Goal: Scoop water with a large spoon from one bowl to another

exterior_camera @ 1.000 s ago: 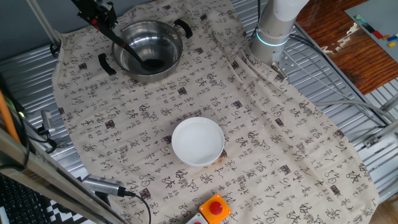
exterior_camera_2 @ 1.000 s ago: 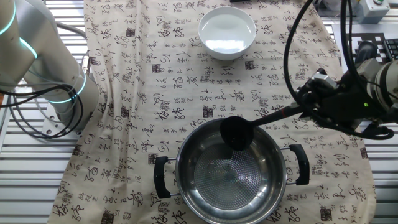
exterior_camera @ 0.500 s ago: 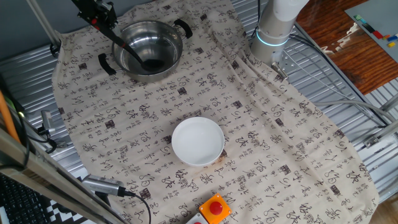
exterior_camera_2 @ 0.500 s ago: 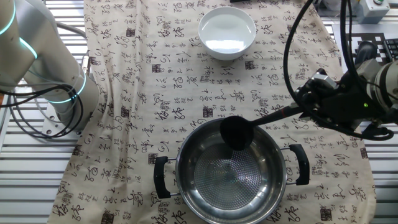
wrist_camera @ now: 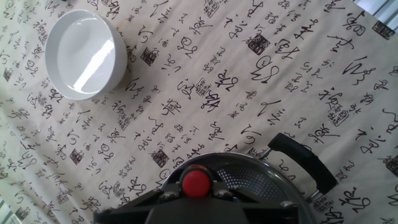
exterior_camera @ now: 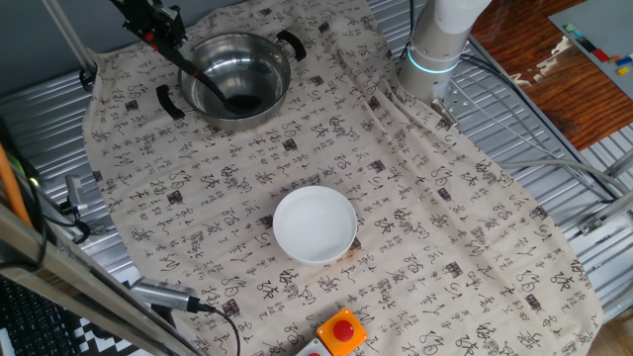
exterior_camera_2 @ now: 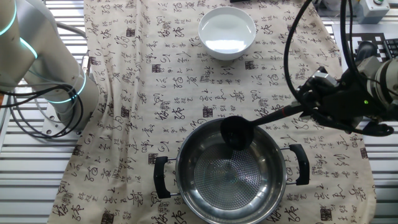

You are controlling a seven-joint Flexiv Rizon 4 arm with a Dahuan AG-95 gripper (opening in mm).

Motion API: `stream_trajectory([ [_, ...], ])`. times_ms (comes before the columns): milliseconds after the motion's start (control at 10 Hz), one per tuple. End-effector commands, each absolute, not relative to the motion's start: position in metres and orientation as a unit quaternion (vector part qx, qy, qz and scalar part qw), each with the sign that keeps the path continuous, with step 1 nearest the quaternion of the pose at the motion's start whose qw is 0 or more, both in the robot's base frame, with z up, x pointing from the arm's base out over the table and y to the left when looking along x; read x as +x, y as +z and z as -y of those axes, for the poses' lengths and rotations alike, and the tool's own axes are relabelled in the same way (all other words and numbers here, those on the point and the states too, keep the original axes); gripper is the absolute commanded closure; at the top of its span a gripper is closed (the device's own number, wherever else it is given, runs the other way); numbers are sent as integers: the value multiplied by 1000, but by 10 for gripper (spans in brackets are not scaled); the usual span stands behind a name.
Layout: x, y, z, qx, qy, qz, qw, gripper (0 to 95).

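The large spoon, a black ladle (exterior_camera_2: 236,132), hangs tilted with its scoop (exterior_camera: 242,102) inside the steel pot (exterior_camera_2: 205,180), near the rim on the bowl's side. Its thin handle (exterior_camera_2: 273,114) slants up to my gripper (exterior_camera_2: 318,102), which is shut on it near the red tip (wrist_camera: 198,182). The pot (exterior_camera: 259,61) stands at the far left of the cloth, and one black side handle (wrist_camera: 302,163) shows in the hand view. The white bowl (exterior_camera_2: 227,30) holds clear water and sits apart in the middle of the cloth (exterior_camera: 315,224) (wrist_camera: 84,53).
A cloth printed with black characters (exterior_camera: 445,227) covers the table. The arm's base (exterior_camera: 435,49) stands at the far edge. A red push button (exterior_camera: 343,329) sits in front of the bowl at the near edge. Cables (exterior_camera_2: 292,37) hang by the gripper.
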State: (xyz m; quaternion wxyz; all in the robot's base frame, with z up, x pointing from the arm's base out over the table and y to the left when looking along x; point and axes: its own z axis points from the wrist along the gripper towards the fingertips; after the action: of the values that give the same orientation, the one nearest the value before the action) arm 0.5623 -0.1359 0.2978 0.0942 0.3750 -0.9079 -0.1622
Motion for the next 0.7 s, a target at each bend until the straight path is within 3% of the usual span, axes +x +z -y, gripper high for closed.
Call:
stream_trajectory([
  [100, 562, 298, 136, 368, -160, 911, 96, 950],
  [700, 562, 298, 136, 330, -147, 928, 95, 950],
])
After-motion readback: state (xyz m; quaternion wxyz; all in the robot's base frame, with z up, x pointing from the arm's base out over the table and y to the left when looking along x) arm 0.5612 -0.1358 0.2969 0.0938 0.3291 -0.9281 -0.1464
